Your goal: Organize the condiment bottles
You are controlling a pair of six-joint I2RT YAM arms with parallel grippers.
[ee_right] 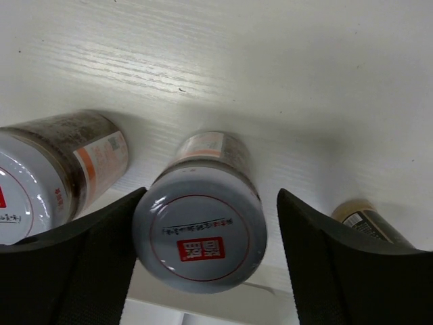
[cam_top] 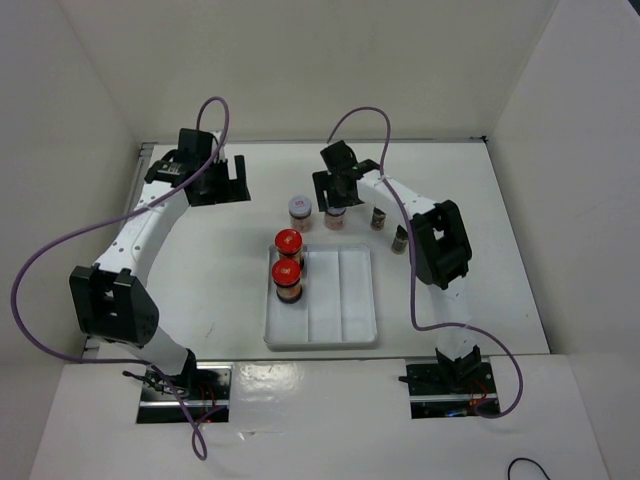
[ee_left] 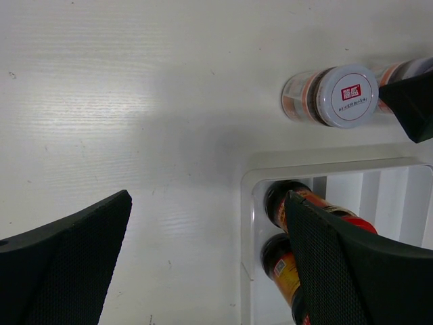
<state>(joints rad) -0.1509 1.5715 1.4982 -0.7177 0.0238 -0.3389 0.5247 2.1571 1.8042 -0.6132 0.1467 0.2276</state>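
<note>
Two red-lidded jars point(cam_top: 288, 243) point(cam_top: 287, 274) stand in the left compartment of the white tray point(cam_top: 345, 300); they also show in the left wrist view point(ee_left: 287, 200) point(ee_left: 281, 261). My right gripper point(cam_top: 338, 195) point(ee_right: 211, 196) is open, its fingers on either side of a white-lidded jar point(cam_top: 335, 217) point(ee_right: 199, 237) behind the tray. The left finger is close against the lid, and there is a gap on the right. The other white-lidded jar point(cam_top: 300, 208) point(ee_left: 345, 95) point(ee_right: 40, 183) stands just to its left. Two dark jars point(cam_top: 378, 217) point(cam_top: 400, 240) stand to the right. My left gripper point(cam_top: 222, 182) point(ee_left: 208, 200) is open and empty over bare table.
The tray's middle and right compartments point(cam_top: 340, 290) hold nothing. Side walls enclose the table on the left, right and back. One dark jar point(ee_right: 369, 220) sits close to my right gripper's right finger.
</note>
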